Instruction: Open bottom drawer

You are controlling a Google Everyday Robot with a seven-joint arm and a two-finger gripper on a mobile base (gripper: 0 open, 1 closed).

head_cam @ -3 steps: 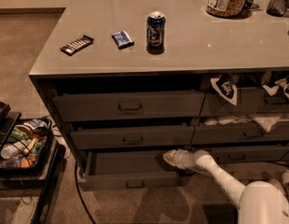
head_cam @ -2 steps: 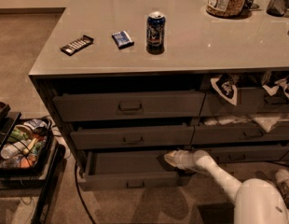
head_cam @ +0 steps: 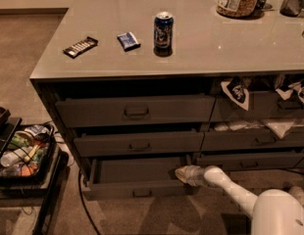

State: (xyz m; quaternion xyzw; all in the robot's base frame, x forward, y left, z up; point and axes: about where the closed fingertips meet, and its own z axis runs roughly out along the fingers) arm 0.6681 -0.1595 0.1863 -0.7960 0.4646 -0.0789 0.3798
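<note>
Below the front-left corner of the grey counter [head_cam: 240, 48], your wide, shallow dark grey bottom drawer [head_cam: 117, 173] stands partly out, long axis left-right. The white gripper [head_cam: 184, 174] sits at its right end; you cannot tell its grip.

A smooth white tubular arm [head_cam: 230, 187] extends from a large rounded glossy white shell [head_cam: 279, 214] in the lower right corner. It narrows to the stubby cream-coloured gripper [head_cam: 184, 174], low and just right of centre in the camera view.
</note>
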